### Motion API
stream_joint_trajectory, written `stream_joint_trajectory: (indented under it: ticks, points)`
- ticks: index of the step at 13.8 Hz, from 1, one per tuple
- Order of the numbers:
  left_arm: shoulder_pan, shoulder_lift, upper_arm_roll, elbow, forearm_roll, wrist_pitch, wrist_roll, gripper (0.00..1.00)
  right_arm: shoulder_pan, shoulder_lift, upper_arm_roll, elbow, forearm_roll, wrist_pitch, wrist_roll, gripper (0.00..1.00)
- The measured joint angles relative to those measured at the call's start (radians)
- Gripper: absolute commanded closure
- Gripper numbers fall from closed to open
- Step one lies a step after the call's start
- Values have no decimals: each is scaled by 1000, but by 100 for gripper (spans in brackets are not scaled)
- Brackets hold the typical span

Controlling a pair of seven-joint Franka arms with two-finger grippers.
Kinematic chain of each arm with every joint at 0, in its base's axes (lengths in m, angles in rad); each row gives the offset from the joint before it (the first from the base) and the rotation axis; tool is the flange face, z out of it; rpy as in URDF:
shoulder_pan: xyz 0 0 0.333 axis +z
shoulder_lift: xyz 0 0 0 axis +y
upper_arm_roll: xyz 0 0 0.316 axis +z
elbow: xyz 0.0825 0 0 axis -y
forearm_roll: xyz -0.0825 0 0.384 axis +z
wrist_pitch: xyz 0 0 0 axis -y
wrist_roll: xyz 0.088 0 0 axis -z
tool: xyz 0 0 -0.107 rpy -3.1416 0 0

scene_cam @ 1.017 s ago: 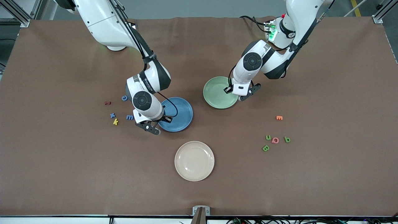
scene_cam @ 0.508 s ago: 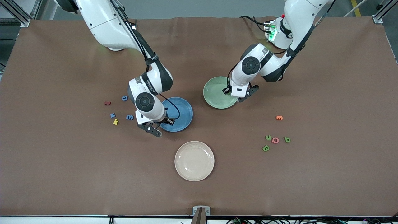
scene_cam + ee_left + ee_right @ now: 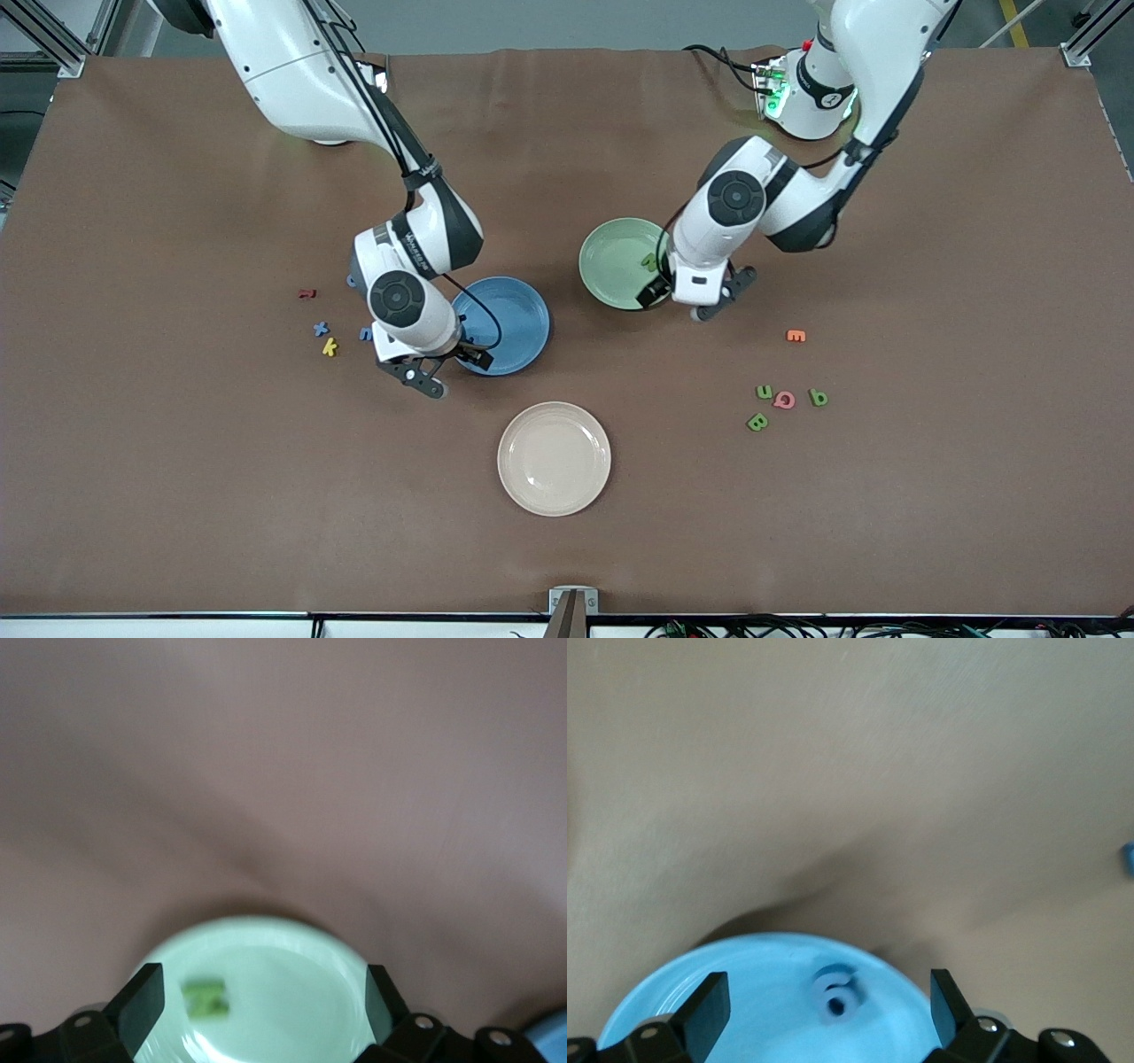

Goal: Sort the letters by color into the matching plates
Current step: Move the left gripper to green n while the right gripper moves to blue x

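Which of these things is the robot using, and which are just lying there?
Job: blue plate, green plate, blue letters, green letters, left gripper over green plate, right gripper over blue plate.
Lying about: cream plate, red letter, yellow letter, orange letter, pink letter.

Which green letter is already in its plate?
The one green letter lying inside the pale green plate, beside the open left gripper. The other three green letters lie on the table.
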Motion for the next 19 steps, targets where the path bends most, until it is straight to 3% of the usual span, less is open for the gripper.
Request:
stream_joint_trajectory:
  ticks: [3,5,8,10,13,16,19]
  points:
    - [67,-1,13,76,79,-68,42,0,-97,-51,-6,7,0,-113,-238,0]
    - [122,8,16,78,107,-69,100,1,-167,-93,-8,-7,-1,-155,-463,0]
    - [199,68,17,80,249,-54,167,6,-266,-152,-9,-79,-1,-159,-766,0]
    - [225,126,17,84,330,0,208,17,-314,-187,-10,-153,-1,-111,-924,0]
    - [248,200,18,110,350,44,390,32,-369,-234,-10,-311,-1,43,-1116,4]
    - [268,249,18,128,353,83,490,36,-405,-253,-10,-464,-1,228,-1235,8]
    - [268,269,15,143,371,92,500,37,-426,-253,-10,-534,-1,289,-1287,13]
